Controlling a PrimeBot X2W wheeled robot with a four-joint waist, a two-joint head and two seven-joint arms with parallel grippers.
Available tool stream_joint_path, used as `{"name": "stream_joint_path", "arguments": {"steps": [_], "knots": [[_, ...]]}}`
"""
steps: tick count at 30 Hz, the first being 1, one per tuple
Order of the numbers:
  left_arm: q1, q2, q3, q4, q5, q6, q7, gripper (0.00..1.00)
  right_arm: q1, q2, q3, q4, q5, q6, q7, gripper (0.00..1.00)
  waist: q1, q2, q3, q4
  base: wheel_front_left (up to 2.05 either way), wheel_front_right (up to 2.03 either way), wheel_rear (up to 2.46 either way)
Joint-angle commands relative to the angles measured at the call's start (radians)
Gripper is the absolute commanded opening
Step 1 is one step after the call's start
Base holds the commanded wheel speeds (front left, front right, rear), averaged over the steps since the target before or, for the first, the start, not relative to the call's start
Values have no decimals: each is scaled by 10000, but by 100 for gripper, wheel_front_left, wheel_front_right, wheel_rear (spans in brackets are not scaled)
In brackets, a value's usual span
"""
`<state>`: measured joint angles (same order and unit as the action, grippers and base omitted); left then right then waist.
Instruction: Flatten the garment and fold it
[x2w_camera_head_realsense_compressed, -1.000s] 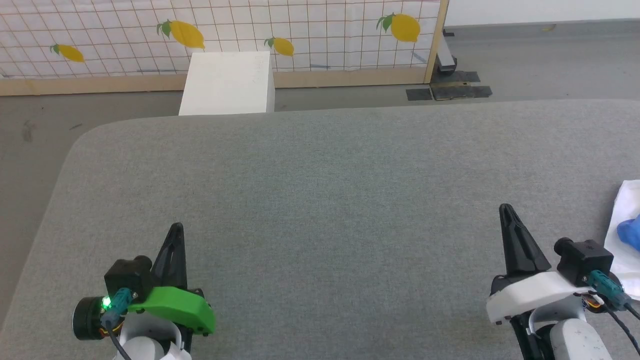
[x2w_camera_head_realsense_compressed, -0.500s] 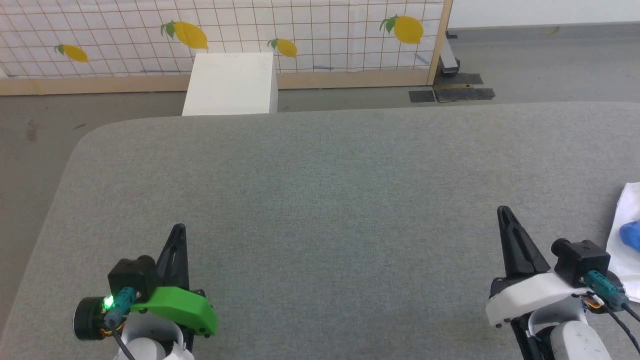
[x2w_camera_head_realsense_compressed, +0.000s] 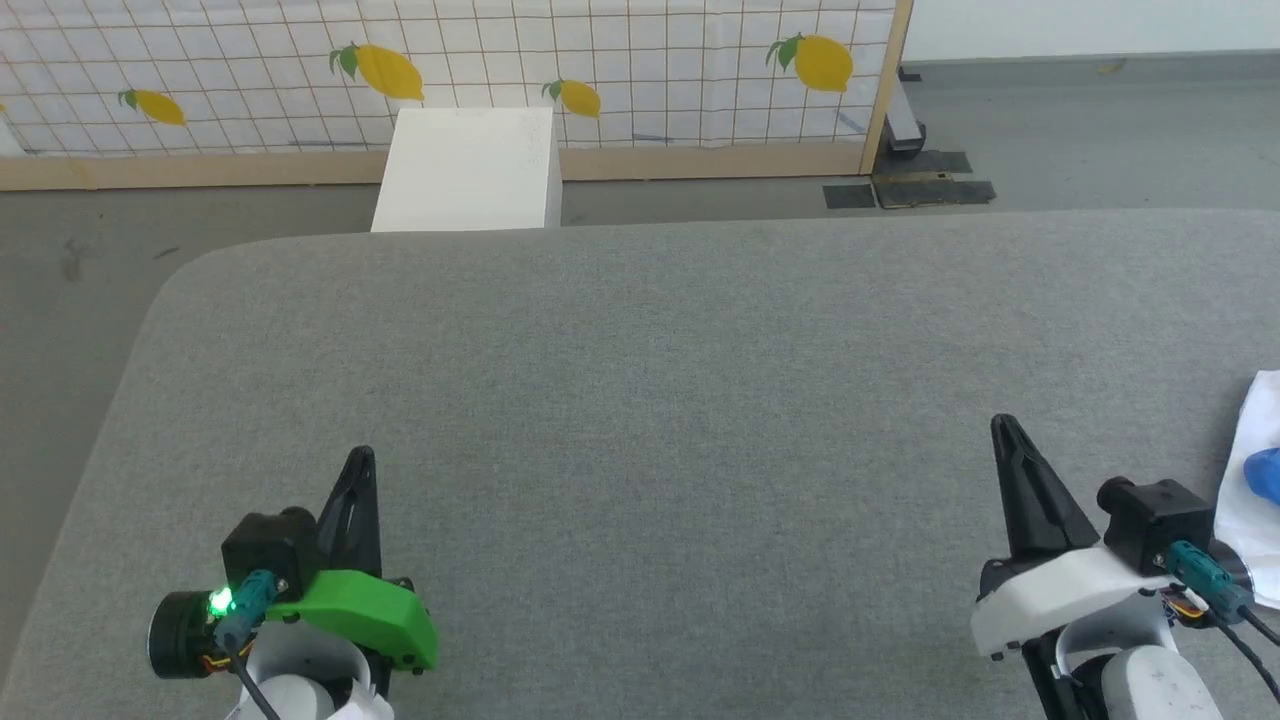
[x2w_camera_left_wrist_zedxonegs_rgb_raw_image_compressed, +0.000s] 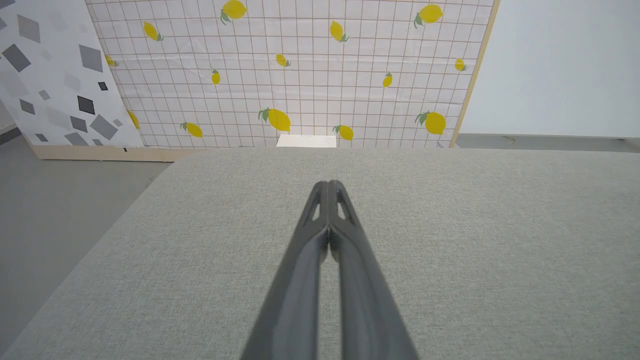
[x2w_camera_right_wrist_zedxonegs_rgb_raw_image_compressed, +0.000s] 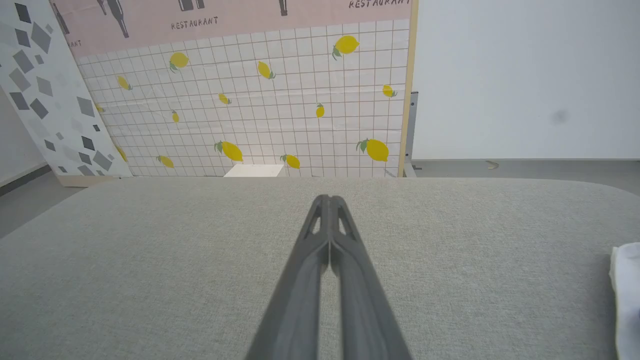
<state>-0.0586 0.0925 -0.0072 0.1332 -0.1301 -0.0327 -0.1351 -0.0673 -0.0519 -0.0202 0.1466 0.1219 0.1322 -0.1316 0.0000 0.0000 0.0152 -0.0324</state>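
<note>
Showing white cloth and a patch of blue, the garment (x2w_camera_head_realsense_compressed: 1245, 520) lies at the right edge of the grey padded table (x2w_camera_head_realsense_compressed: 650, 400), near the right gripper (x2w_camera_head_realsense_compressed: 1001, 426), whose fingers are pressed together on nothing, as are those of the left gripper (x2w_camera_head_realsense_compressed: 360, 458), well apart from it.

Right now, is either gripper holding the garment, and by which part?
Nothing is held. The left gripper and right gripper are both shut and empty; the garment lies untouched on the grey table, to the right gripper's right.
</note>
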Motion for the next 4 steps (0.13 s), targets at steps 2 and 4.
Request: {"name": "stream_joint_path", "arguments": {"steps": [2,4], "knots": [[168,-67,30,-102,220,67,67,0,159,8,31,-124,-155,-8,81,0,0,0,-6,12,0,0,0],[181,-78,31,-140,254,75,107,0,175,8,36,-166,-188,-8,120,0,0,0,-10,22,0,0,0]]}}
